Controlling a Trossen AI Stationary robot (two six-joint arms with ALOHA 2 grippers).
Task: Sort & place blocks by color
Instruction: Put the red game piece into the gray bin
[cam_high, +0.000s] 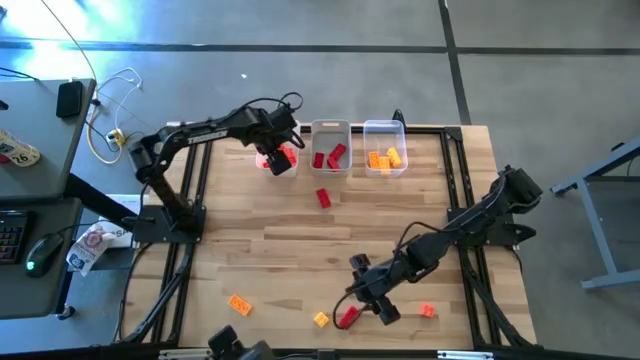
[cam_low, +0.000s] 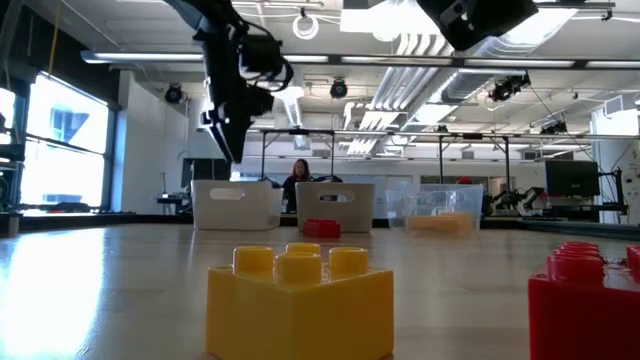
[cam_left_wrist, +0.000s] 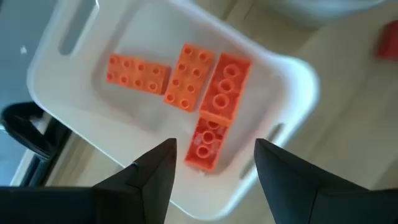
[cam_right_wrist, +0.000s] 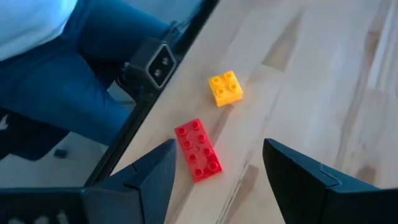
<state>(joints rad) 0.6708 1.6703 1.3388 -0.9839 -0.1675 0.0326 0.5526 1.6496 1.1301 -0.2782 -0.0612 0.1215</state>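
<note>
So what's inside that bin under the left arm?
Four orange-red blocks lie in the white bin, seen between the open left jaws; its near corner shows in the gap between them.

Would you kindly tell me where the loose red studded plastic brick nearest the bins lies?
In the high view, the red brick lies on the wooden table, just in front of the middle white bin.

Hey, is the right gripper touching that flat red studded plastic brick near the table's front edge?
Apart. The right wrist view shows the red studded plastic brick lying on the wood beyond the right gripper, whose jaws stand open with bare table around it.
</note>
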